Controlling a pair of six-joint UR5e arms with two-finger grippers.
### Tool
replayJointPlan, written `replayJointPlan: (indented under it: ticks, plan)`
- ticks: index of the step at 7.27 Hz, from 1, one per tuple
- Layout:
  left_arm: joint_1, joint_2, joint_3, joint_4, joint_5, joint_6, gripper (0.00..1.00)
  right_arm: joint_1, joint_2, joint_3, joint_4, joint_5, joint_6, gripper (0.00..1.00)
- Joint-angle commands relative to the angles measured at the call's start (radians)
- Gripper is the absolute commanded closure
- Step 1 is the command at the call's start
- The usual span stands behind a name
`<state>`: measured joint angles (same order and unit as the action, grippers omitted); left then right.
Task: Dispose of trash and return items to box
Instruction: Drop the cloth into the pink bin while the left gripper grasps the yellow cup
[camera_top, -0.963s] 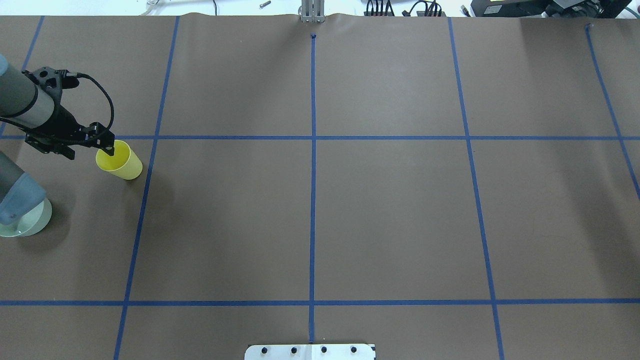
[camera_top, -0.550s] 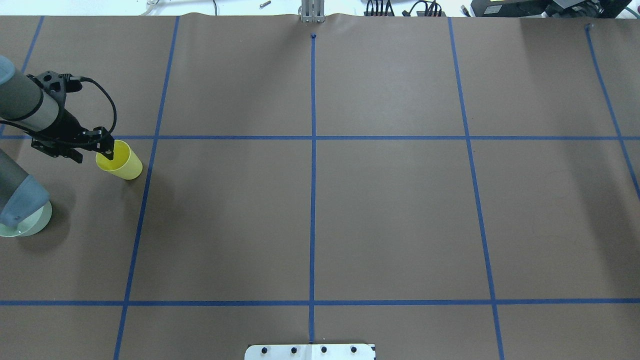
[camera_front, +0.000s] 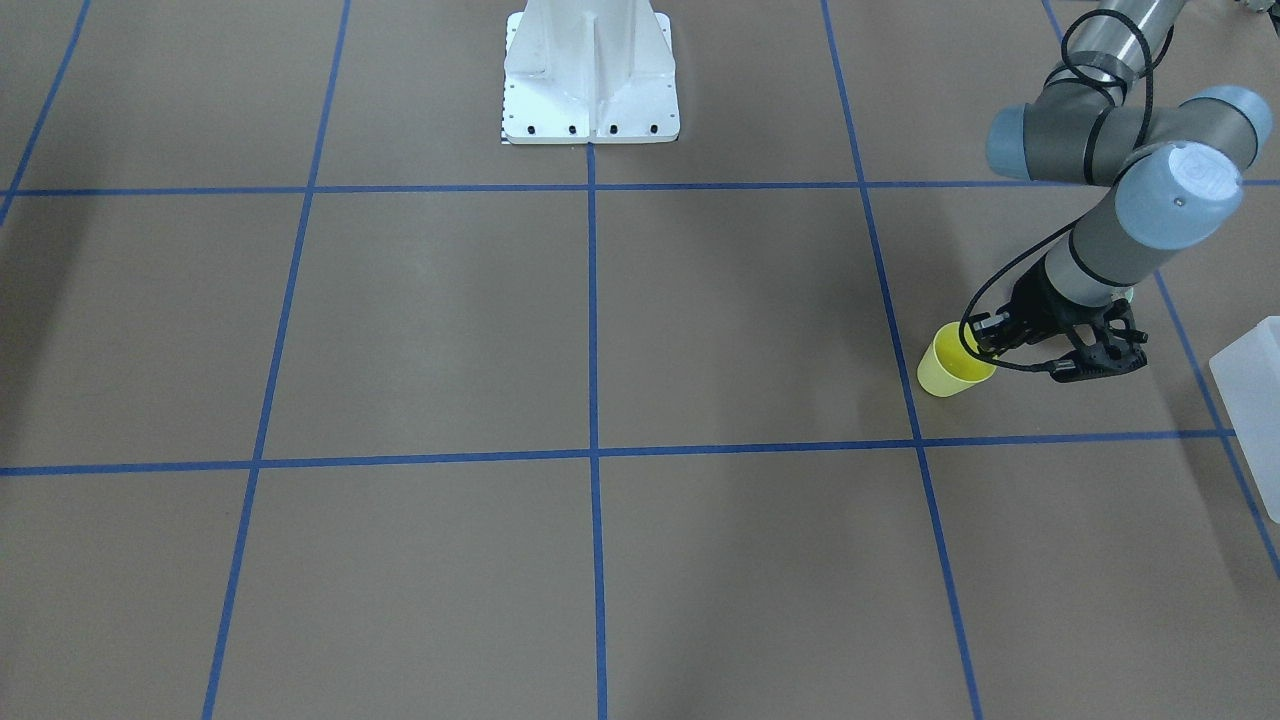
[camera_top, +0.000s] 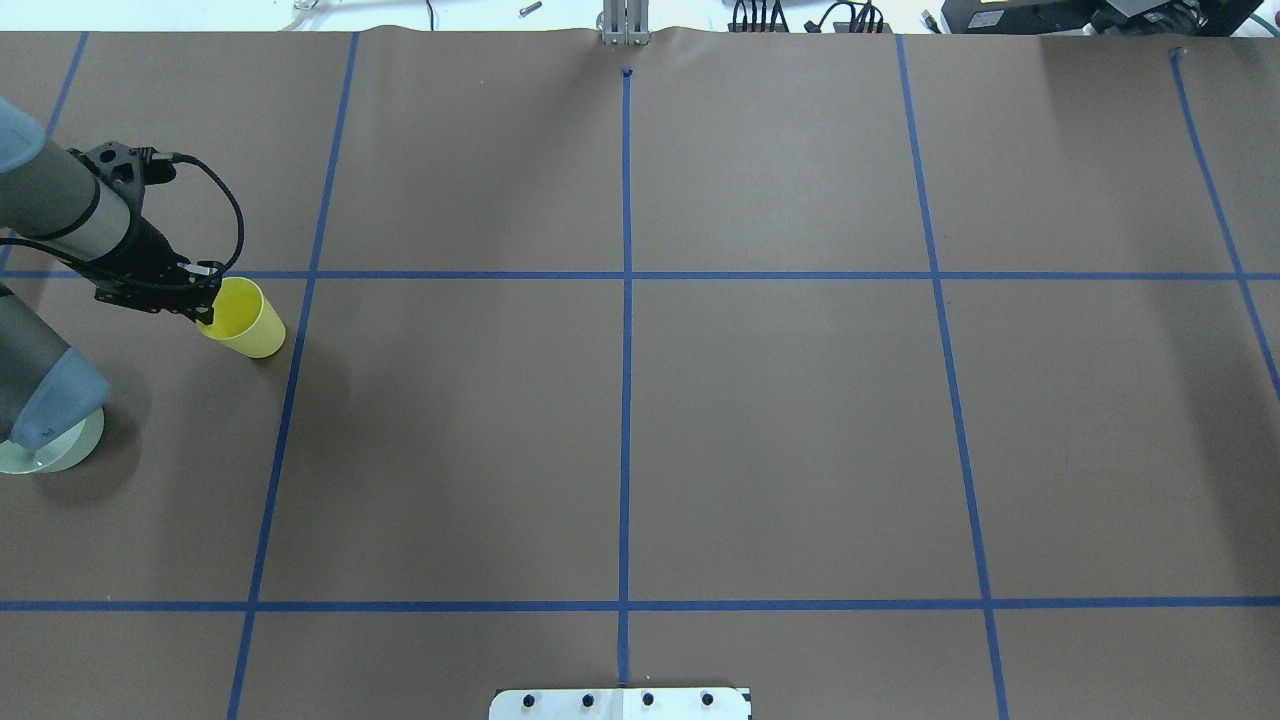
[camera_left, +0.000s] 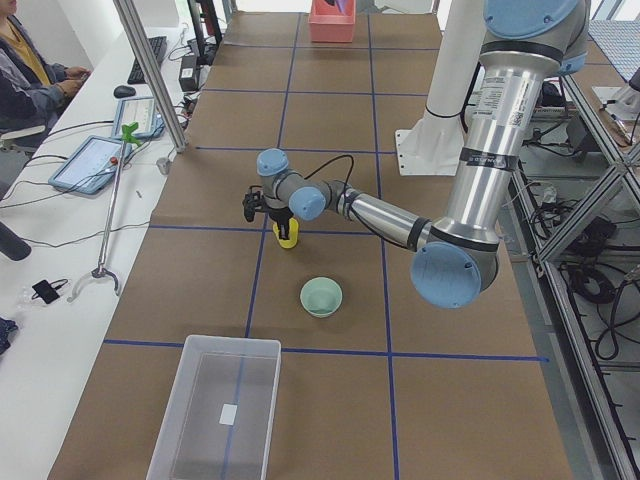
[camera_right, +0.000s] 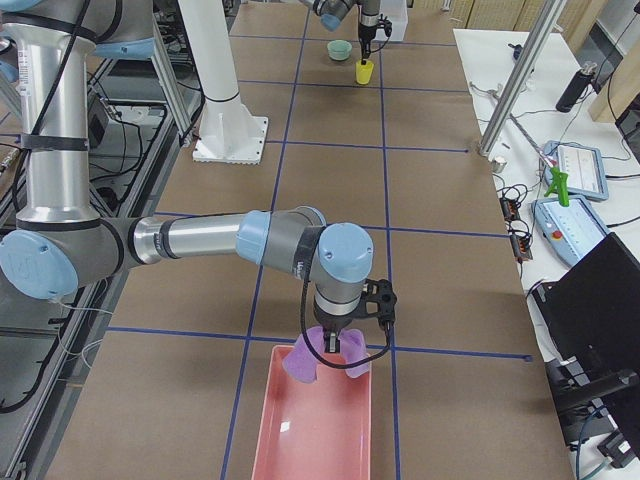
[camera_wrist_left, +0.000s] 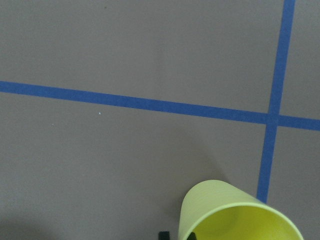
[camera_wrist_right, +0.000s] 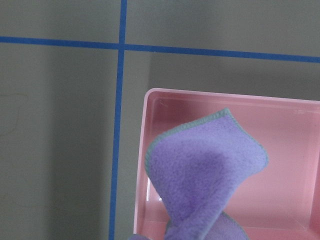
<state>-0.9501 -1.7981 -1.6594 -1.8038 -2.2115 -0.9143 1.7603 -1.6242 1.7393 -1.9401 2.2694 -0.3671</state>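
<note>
Left gripper pinches yellow cup on blue-taped brown table.

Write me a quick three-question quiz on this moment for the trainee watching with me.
1. True or false: the purple cloth lies flat inside the pink tray.
2. Fill in: the bowl standing apart from the yellow cup is coloured ____.
3. Pick one: the left claw is at the rim of A) the bowl, B) the yellow cup, C) the pink tray.

Key:
1. False. It hangs under the right claw, above the pink tray.
2. Green.
3. B.
</note>
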Motion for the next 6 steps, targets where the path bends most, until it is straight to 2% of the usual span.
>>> replayJointPlan:
  ticks: [1, 2, 4, 6]
  plan:
    - [-0.025, -0.007, -0.013, 0.003, -0.071, 0.003, 1.0, 0.002, -0.023, -0.061, 0.053, -0.048, -0.045, 1.0]
    - [-0.059, -0.009, -0.023, 0.011, -0.109, 0.003, 1.0, 0.002, -0.049, -0.12, 0.185, -0.05, -0.039, 1.0]
    - [-0.123, -0.01, -0.023, 0.014, -0.183, 0.011, 1.0, 0.002, -0.034, -0.29, 0.362, -0.05, -0.035, 1.0]
    - [-0.159, -0.007, -0.031, 0.012, -0.186, 0.014, 1.0, 0.001, -0.033, -0.346, 0.412, -0.048, -0.035, 1.0]
